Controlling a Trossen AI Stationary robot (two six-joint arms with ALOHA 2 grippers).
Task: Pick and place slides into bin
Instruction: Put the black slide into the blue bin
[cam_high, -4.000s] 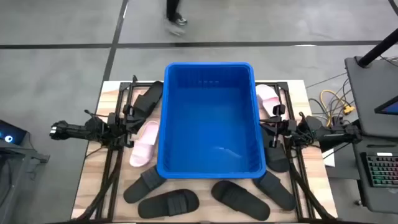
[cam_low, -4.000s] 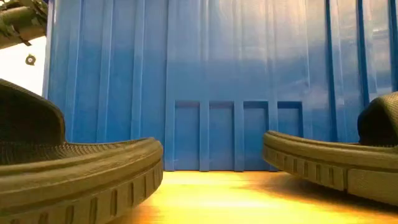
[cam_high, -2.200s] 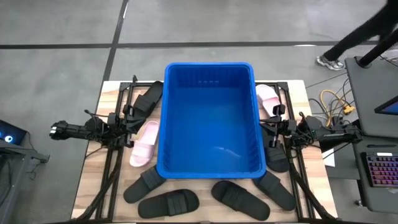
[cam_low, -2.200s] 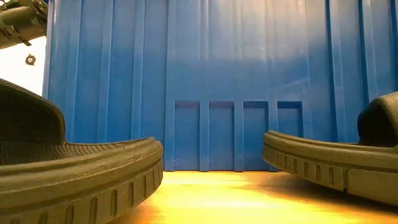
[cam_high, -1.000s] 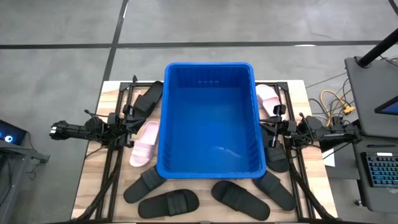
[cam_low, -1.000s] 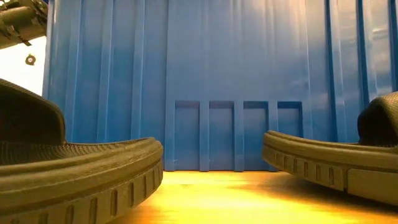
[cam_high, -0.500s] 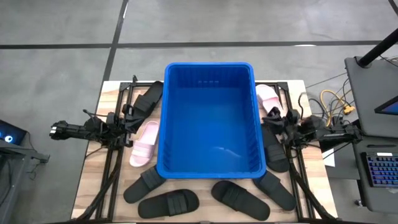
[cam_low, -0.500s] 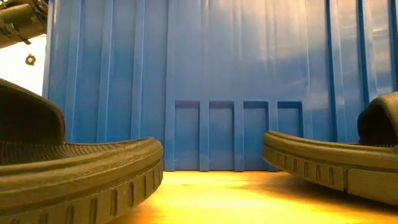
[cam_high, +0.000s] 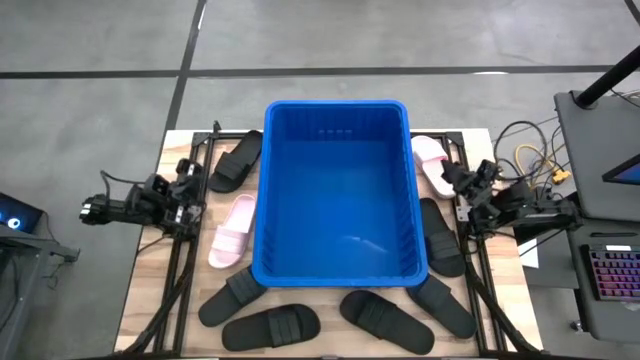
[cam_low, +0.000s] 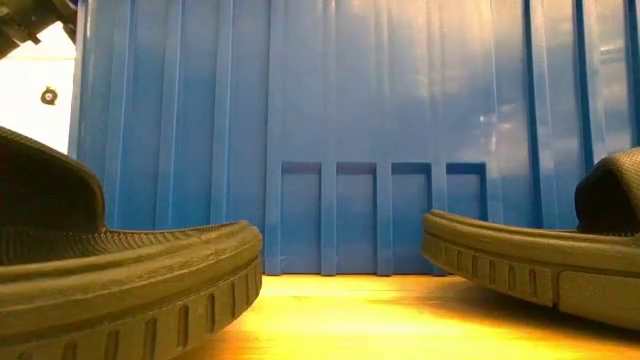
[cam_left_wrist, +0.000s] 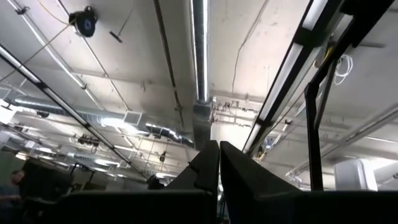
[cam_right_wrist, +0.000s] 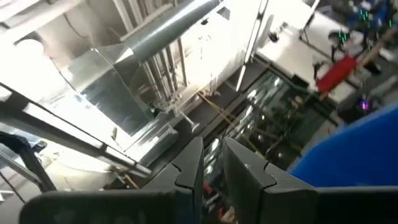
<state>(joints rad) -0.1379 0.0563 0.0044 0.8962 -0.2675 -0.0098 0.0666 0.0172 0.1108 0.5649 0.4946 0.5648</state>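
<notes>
Bin: the blue bin (cam_high: 337, 190) stands at the centre of the wooden table (cam_high: 150, 285), its floor bare; in the low view its ribbed wall (cam_low: 330, 130) fills the background.
Pink slides: one pink slide (cam_high: 232, 230) lies at 9 o'clock of the bin, just beside its wall; the other pink slide (cam_high: 432, 163) lies at 2 o'clock, close to the rim.
Black slides: one black slide (cam_high: 236, 158) at 10 o'clock; one (cam_high: 441, 235) at 4 o'clock along the bin's side; four more across the near edge at 7 (cam_high: 232, 293), 6 (cam_high: 271, 326), 5 (cam_high: 386, 320) and 4 o'clock (cam_high: 441, 303). All rest on the table, outside the bin.
Left gripper: the left gripper (cam_high: 188, 185) hovers at 9 o'clock of the bin, to the left of the black and pink slides there; its wrist view points at the ceiling, fingers (cam_left_wrist: 208, 165) pressed together, holding nothing.
Right gripper: the right gripper (cam_high: 462, 180) sits at 3 o'clock, just beside the pink slide; fingers (cam_right_wrist: 189, 165) nearly closed with a thin gap, empty.
</notes>
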